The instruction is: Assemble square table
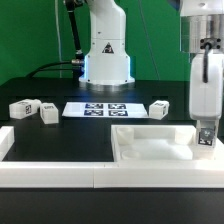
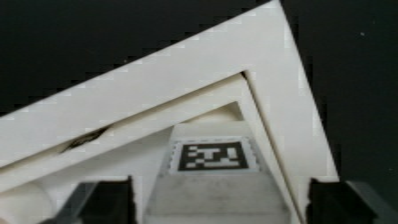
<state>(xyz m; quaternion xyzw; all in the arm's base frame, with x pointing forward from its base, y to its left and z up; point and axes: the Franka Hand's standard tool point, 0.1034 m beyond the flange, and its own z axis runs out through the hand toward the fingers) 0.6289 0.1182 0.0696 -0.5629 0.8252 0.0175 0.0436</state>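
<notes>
Black tabletop, green curtain behind, white arm base at upper centre of the exterior frame. White border rails run along the lower edge and up the exterior view's left.

Marker board lies flat mid-frame. Three small leg blocks are loose on the black surface: two at the left, and, and one right of the board. All are well apart from the square top, which sits rim-up at lower right, just behind the front rail. A fourth leg sits in the top's right-hand corner.

The arm's wrist comes straight down at the right edge of the frame, jaws above the top's right-hand rim. In the wrist view a corner of the square top fills the picture, with a tag between the two dark fingers. The fingers stand wide apart and appear released, clamping nothing.

Judgement: the top is placed and a leg is in its corner.

Risks:
- Fingers sit around the upright leg, above the rim. A sideways move before lifting clear could catch the leg and drag or turn the top off its spot
- A shifted top would spoil alignment for screwing in legs
- The legs are small and lie at odd angles, so a slanted grip could let one slip or tip
</notes>
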